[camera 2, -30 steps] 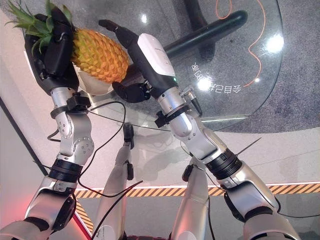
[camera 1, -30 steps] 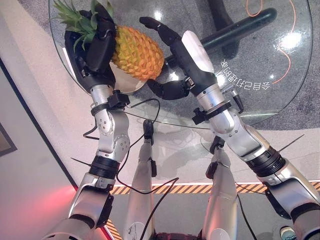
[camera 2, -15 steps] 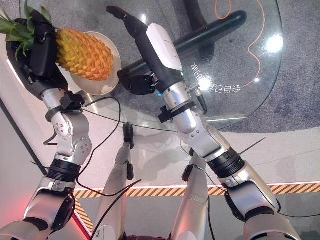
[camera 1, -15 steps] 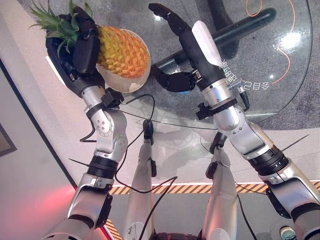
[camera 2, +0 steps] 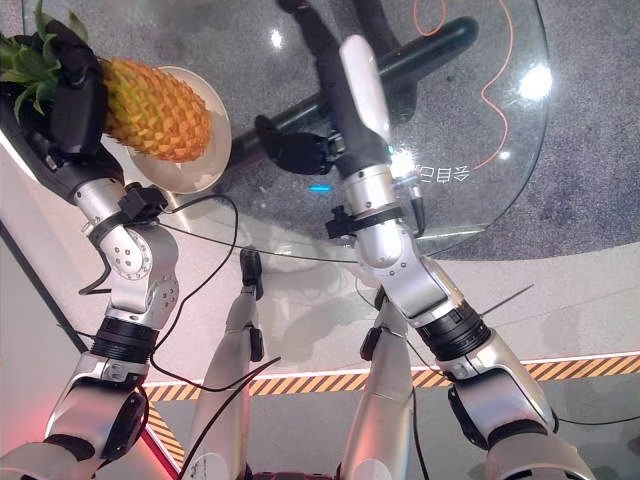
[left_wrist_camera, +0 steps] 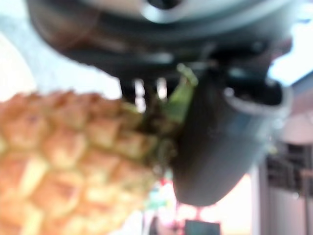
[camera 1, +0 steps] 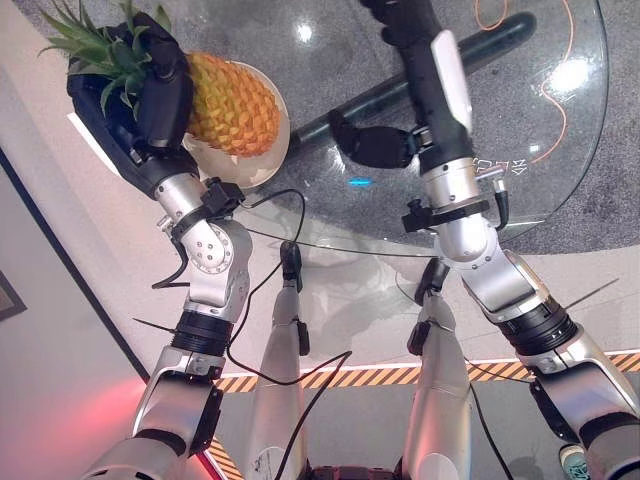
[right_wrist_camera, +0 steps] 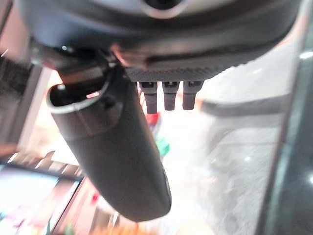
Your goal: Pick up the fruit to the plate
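The pineapple [camera 1: 232,103] was held by the left hand [camera 1: 150,95], whose dark fingers were curled round the base of the fruit's green crown [camera 1: 100,50]. The fruit was carried lying on its side, with its body over the white plate [camera 1: 262,165], which sat on the round glass table [camera 1: 560,170] near its left edge. Whether the fruit touched the plate could not be told. In the left wrist view the pineapple's orange skin [left_wrist_camera: 63,161] was seen close against the thumb [left_wrist_camera: 220,142], with a green leaf pressed between them. The right hand [camera 1: 400,20] was raised over the middle of the table, well apart from the fruit, with its fingers stretched out straight and its thumb [camera 1: 375,145] spread to the side; nothing was held in it. A dark bar [camera 1: 500,35] was seen through the glass beneath the table.
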